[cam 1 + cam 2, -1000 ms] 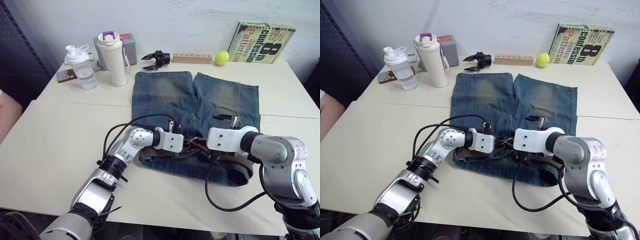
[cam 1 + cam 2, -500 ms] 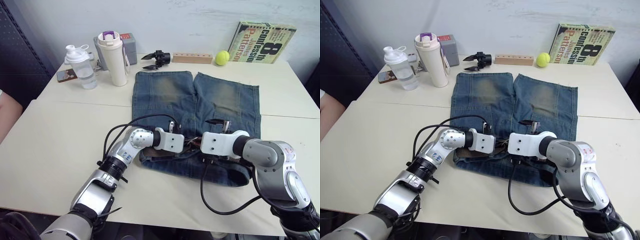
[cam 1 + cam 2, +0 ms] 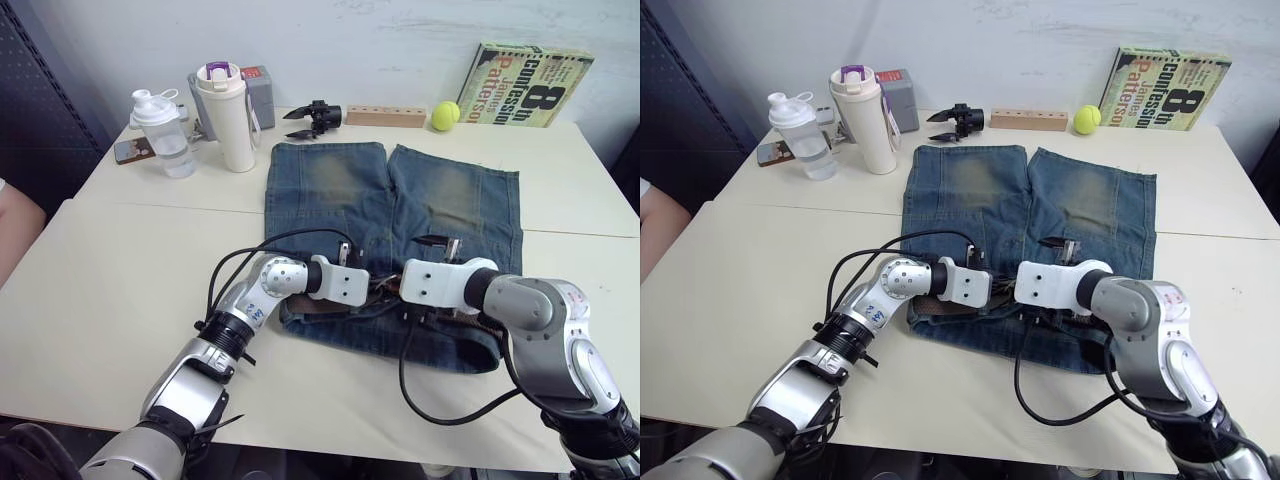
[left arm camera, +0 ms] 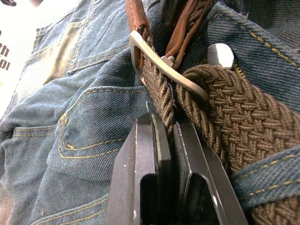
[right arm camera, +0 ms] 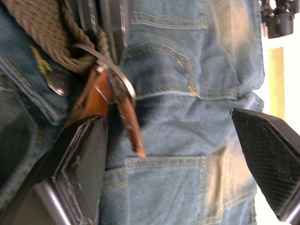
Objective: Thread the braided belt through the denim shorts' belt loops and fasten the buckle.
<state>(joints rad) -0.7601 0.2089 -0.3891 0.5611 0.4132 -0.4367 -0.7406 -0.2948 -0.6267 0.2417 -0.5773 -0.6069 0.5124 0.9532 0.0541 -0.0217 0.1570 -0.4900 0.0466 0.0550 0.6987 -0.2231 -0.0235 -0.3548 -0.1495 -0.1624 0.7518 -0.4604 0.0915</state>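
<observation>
**Both grippers at the belt buckle on the shorts' waistband**

Head views: in the middle of the frame, faded blue denim shorts [image 3: 390, 220] flat on a pale table [image 3: 120, 290], legs pointing to the top, waistband nearest the bottom. Along the waistband, a dark-brown braided belt [image 3: 470, 322]. Left gripper [image 3: 374, 288] and right gripper [image 3: 395, 292] meeting nose to nose at the middle of the waistband, just below the frame's centre. Along the top edge, a clear shaker bottle [image 3: 163, 134], a tall white tumbler with a purple lid [image 3: 226, 117], a yellow-green tennis ball [image 3: 444, 116] and a book [image 3: 529, 84] leaning on the wall.

Left wrist view: two black fingers [image 4: 145, 183] pinched tight on the braided belt, just below the square silver metal buckle [image 4: 161, 68] in the upper middle. Tan leather tip [image 4: 133, 16] at the top. Round metal button [image 4: 219, 54] at the upper right. Blue denim belt loop [image 4: 269, 183] across the belt at the lower right.

Right wrist view: black fingers [image 5: 82, 166] spread wide apart, holding nothing. Buckle and tan leather tip in the upper left, near the lower-left finger.
</observation>
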